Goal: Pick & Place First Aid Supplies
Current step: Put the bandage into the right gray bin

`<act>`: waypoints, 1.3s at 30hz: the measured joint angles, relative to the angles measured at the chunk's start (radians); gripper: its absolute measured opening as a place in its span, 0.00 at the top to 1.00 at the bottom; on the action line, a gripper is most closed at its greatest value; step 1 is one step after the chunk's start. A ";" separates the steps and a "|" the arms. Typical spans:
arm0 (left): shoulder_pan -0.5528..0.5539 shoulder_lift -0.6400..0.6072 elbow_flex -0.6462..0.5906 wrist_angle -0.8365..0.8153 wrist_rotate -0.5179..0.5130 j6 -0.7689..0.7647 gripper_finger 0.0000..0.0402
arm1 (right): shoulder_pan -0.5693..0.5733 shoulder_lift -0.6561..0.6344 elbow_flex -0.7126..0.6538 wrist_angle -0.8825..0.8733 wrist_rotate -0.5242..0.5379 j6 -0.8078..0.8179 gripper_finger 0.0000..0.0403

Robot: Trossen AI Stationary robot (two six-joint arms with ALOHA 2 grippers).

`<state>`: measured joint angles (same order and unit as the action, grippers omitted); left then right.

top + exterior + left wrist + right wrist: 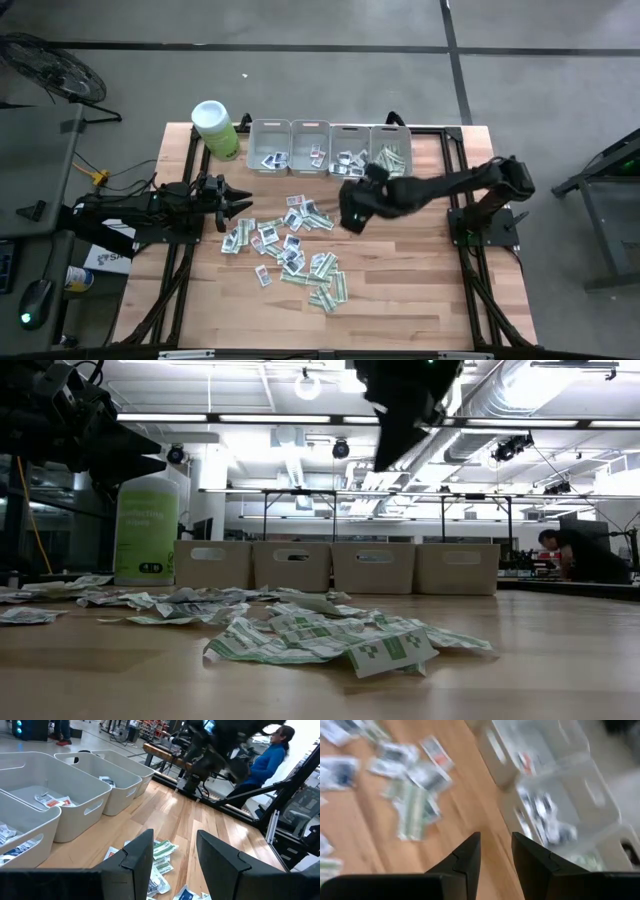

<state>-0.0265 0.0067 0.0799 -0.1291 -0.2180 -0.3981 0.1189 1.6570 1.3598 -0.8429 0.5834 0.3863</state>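
On the left we see the left gripper hovering well above the wooden table, its fingers spread with clear space between them and nothing held. Just ahead of its tips begins the loose heap of first aid supplies, small flat paper packets lying face up on the wood. They point every way; we cannot find a shared direction. The squarish white ones lie mixed through the heap with the longer green-and-white strips, most with their long axes slanting across the boards.

Beyond the heap, at the far edge, stand four grey bins in a row, each holding a few packets, with a lime-green canister past their left end.

On the right, the right gripper hangs above the table in front of the bins. Its fingers stand a little apart, parallel, and pinch nothing. The heap's near edge lies just beside and below this gripper, toward the left arm.
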 joint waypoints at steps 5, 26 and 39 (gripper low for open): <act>0.000 0.000 0.000 0.000 0.000 0.000 0.63 | 0.094 0.084 0.000 0.155 0.016 -0.105 0.74; 0.000 0.000 0.000 0.000 0.000 0.000 0.63 | 0.244 0.388 0.000 0.257 0.058 -0.287 0.74; 0.000 0.000 0.000 0.000 0.000 0.000 0.63 | 0.224 0.489 0.002 0.352 0.219 -0.316 0.48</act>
<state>-0.0265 0.0070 0.0803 -0.1291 -0.2180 -0.3984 0.3433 2.1464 1.3614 -0.4909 0.8024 0.0703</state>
